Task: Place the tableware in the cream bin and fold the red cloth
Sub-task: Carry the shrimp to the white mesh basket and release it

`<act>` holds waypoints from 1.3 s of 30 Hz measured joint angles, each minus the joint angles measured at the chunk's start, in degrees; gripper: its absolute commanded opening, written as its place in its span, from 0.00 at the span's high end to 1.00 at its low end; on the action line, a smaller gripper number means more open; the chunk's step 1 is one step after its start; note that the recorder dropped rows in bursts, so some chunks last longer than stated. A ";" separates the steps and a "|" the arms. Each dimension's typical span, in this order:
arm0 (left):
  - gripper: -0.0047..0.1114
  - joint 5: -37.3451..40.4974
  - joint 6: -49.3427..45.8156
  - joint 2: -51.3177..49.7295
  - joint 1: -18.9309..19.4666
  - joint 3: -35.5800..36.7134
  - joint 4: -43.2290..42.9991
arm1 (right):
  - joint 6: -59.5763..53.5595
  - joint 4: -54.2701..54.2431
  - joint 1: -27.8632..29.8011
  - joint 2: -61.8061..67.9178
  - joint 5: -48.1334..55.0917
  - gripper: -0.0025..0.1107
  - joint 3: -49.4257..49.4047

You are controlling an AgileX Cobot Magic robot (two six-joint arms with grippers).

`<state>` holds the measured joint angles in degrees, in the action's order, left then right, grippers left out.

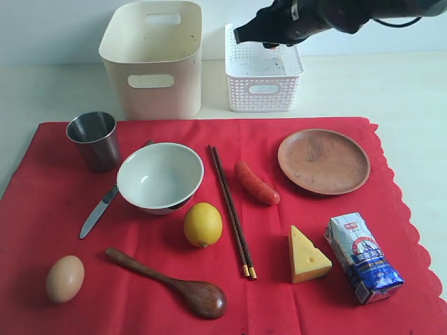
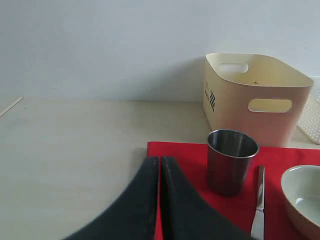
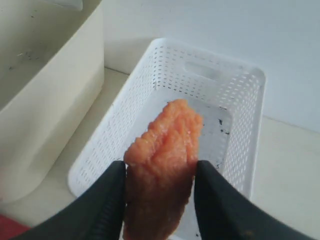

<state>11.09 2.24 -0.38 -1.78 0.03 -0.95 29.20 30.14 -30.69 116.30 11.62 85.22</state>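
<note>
While jaws of right gripper (image 3: 160,169) clamp orange food piece (image 3: 165,140) over white lattice basket (image 3: 150,90), we fear drift dropping it into neighbouring tall cream plastic bin (image 1: 150,98). Left gripper (image 2: 159,164) jaws together. Steel cup (image 1: 93,139), white bowl (image 1: 160,176) lie on bright-red fabric cloth (image 1: 279,307).

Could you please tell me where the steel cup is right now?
In the exterior view, the steel cup stands upright on the back-left corner of the red cloth, close in front of the cream bin and left of the white bowl.
</note>
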 measured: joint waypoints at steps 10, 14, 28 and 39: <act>0.93 0.00 0.00 0.00 0.00 0.00 0.00 | 0.59 0.00 0.80 9.76 -3.27 0.96 4.13; 0.93 0.00 0.00 0.00 0.00 0.00 0.00 | 0.59 0.00 0.80 9.95 -3.88 0.86 4.27; 0.93 0.00 0.00 0.00 0.00 0.00 0.00 | 0.59 1.44 0.80 9.95 -6.07 0.38 4.63; 0.93 0.00 0.00 0.00 0.00 0.00 0.00 | 0.59 1.52 0.80 10.29 -6.38 0.30 4.63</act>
<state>11.09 2.24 -0.38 -1.78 0.03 -0.95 29.78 31.66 -29.90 126.59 5.25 89.85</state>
